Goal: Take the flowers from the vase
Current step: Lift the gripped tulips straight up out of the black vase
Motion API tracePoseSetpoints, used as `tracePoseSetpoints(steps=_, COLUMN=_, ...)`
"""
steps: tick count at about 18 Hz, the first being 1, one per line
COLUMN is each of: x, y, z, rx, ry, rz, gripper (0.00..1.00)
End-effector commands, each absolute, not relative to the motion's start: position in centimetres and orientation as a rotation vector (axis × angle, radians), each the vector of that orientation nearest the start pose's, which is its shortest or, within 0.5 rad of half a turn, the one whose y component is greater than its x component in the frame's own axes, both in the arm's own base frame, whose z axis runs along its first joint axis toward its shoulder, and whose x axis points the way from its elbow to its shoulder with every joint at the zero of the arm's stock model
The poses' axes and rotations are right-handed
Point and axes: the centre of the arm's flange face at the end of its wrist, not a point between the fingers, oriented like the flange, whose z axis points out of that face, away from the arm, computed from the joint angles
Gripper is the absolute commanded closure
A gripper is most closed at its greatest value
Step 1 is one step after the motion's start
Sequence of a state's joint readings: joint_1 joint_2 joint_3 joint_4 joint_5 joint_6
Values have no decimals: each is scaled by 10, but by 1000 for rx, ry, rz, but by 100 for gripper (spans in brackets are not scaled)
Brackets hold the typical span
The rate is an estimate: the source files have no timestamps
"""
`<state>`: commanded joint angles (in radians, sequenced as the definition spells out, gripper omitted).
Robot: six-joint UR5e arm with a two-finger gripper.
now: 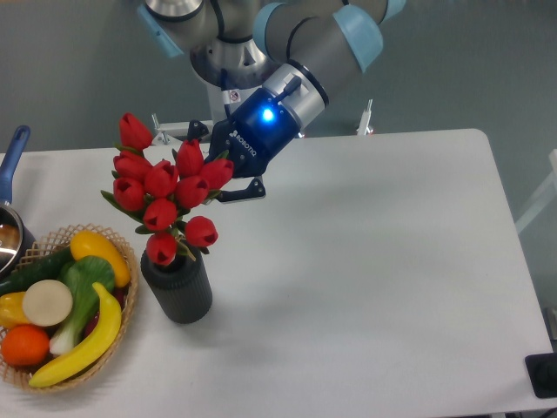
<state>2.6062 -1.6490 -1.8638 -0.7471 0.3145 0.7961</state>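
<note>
Grey arm [305,39] with light-blue caps, black gripper [224,170] glowing blue, lettering "ROBOTIQ".

— How is the arm placed?
— It comes from the upper left and bends down and to the left, with grey links and light blue joint caps. A blue light is lit on the wrist.
— And the pincer [215,171]?
— It is dark and points left and a little down. Its fingers are mostly hidden, so I cannot tell their gap
</note>
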Motion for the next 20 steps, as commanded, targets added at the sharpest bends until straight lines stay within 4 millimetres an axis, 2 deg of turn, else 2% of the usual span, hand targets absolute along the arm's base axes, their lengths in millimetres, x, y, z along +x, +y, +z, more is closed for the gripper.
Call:
tracePoseSetpoints(steps=9, x=-328, y=445, z=485, rx=-1870, ry=41, rz=-464, gripper=100)
tracePoseSetpoints(steps=13, x=-340, y=438, z=497, rx=-1867, ry=-6, rz=-456, gripper=100)
tracePoseSetpoints(steps=16, x=-351, y=431, z=497, rx=-1877, ry=-11, rz=-411, gripper=100)
tracePoseSetpoints(steps=18, x=-363, y=423, z=496, rx=-1925, ry=1, rz=-308, gripper=100)
tracePoseSetpoints(steps=20, x=-375, y=415, z=490, rx=-2072, ry=-10, rz=-120, gripper=100)
